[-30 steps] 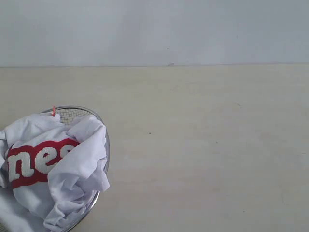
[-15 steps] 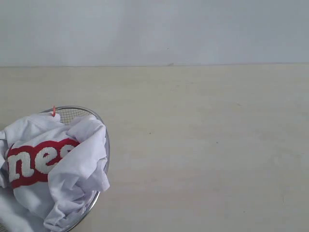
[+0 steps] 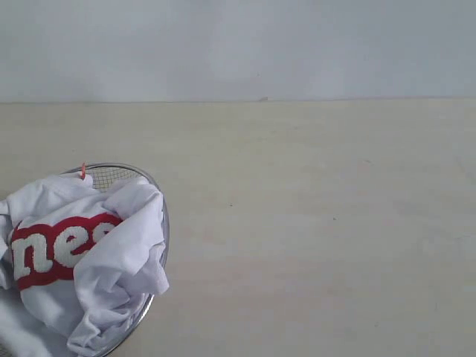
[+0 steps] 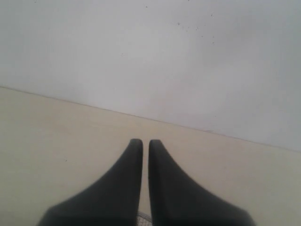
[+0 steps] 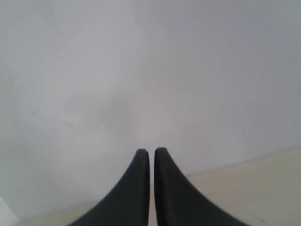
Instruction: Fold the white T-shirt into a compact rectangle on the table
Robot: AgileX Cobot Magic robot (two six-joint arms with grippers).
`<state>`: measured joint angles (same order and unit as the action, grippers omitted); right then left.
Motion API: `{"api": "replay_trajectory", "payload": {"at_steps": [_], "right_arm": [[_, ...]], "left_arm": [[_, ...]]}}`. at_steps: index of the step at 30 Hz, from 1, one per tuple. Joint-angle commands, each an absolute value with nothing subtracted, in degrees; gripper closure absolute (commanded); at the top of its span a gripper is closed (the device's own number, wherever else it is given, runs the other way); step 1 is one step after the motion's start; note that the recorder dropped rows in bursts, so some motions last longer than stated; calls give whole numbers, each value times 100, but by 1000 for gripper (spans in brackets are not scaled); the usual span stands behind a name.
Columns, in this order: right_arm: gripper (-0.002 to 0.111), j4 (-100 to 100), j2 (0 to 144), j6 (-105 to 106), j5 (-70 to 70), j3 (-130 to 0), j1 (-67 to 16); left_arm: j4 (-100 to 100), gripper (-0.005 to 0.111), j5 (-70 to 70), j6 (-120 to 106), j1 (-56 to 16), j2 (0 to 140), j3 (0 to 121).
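Folding hadn't started. I saw the white T-shirt (image 3: 82,260) crumpled in the wire-mesh basket (image 3: 111,175), draped over the basket's rim, not spread on the worktop (image 3: 312,223). Left tool (image 4: 146,146) and right tool (image 5: 151,155) were both closed and empty. Extraction, spreading and folding all remained.

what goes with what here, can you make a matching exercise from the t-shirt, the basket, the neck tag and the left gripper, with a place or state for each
Column one:
1. white T-shirt
2. wire-mesh basket
3. orange neck tag
4. left gripper

Column two:
a. fingers shut, holding nothing
b. resting on the table, lower left of the exterior view
c. crumpled in a heap, spilling over a rim
d. sticking up at the far edge of the heap

Pairs: 1-c, 2-b, 3-d, 4-a
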<state>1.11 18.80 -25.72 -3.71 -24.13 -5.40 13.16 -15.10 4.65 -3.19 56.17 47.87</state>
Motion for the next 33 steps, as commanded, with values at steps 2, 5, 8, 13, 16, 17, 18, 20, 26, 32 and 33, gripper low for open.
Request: {"api": "replay_trajectory", "payload": {"at_steps": [2,5,8,13,16,17,18,20,26,32,33], "right_arm": [[108,207,3226,-1263,-685,-3146,-1642],[108,207,4110,-818,-1117,-3600,-2392],[108,217,4873,-691,-1182,-3854,-2861],[108,202,5741,-693,-1204,-4369,-3040],[108,173,6086,-712,-1553,-4858,-3040],[108,126,6202,-719,-1637,-5064,-3040],[108,47,6337,-784,-1678,-5284,-3029],[108,0,6631,-797,-1926,-5743,-3029],[108,-719,8018,160,-4071,-7644,-3029],[76,-2998,9113,1416,-5041,-8395,-2291],[71,-3523,9206,1738,-5151,-8335,-2137]], "left_arm": [[1442,102,-1630,423,-292,5725,4835],[1484,102,-1707,423,-292,5822,4835],[1484,102,-1890,132,-292,5839,4840],[1771,102,-2191,-416,-292,5859,4906],[2378,102,-2271,-1047,-292,5977,4929],[2630,102,-2401,-1293,-292,6046,4929],[2914,102,-2562,-1513,-292,6131,4942],[3344,102,-2795,-1845,-292,6276,4942],[3700,102,-3512,-2190,-165,6628,5387],[3881,102,-4277,-2394,293,6787,5670],[3871,102,-4319,-2420,307,6787,5670]]}}
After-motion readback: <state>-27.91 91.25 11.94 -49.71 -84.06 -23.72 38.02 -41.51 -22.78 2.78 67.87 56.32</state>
